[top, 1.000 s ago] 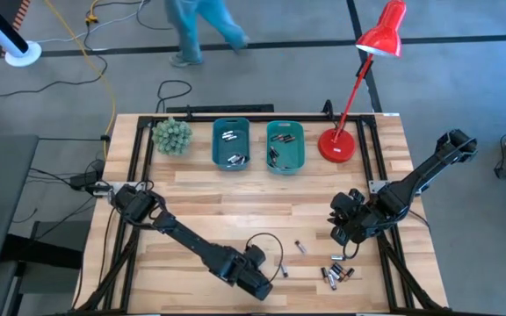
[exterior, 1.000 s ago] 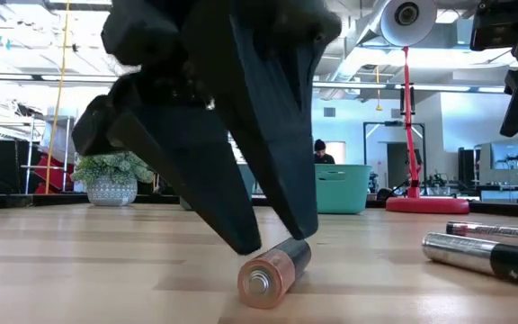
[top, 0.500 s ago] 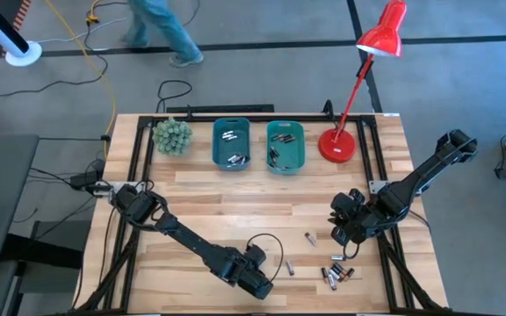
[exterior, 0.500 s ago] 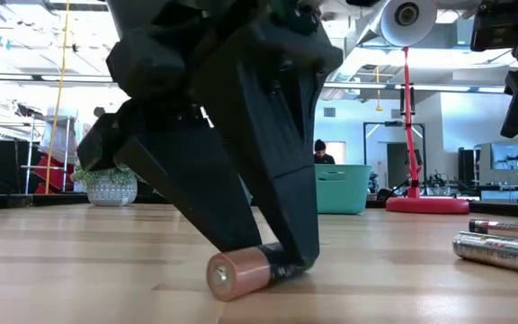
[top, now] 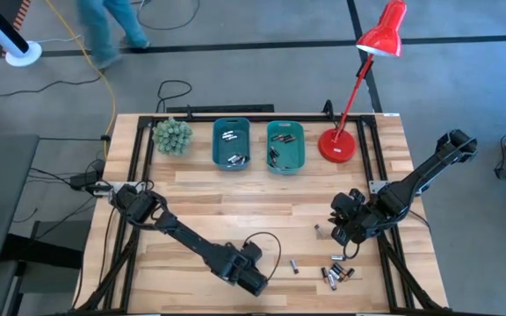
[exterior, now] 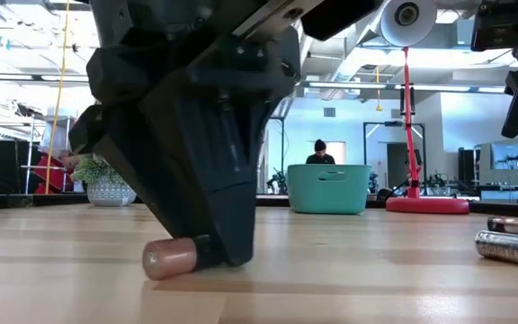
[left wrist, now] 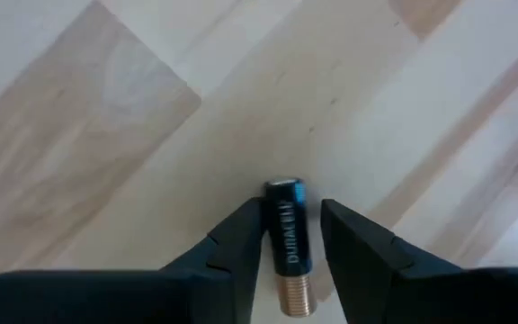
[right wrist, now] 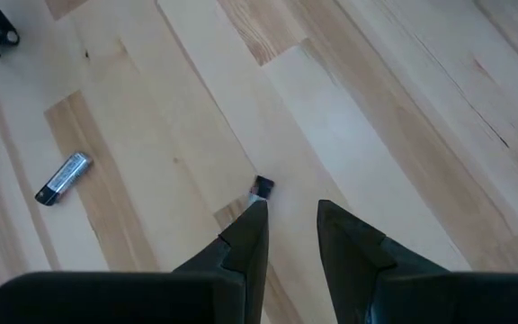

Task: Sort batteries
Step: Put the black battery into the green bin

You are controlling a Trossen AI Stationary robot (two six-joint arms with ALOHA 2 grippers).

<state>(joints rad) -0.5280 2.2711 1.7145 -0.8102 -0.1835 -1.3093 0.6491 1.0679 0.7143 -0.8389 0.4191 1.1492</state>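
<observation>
The left hand (exterior: 200, 256) has dropped lower and drawn in around the small black-and-copper cylindrical battery (left wrist: 290, 245), which has slid along the pale wooden worktop (top: 200, 202) to the left. Seen from the wrist, the cell lies flat on the wood between the two dark fingers, which stand just beside it with a sliver of gap on one side, so I judge the grip is closing, not yet firm. The right hand (right wrist: 286, 225) hovers partly open over the wood with nothing in it, beside a tiny dark battery (right wrist: 262, 186). More loose cells (top: 335, 274) lie near the front right. The two teal plastic bins (top: 233, 145) at the back already hold some cells.
</observation>
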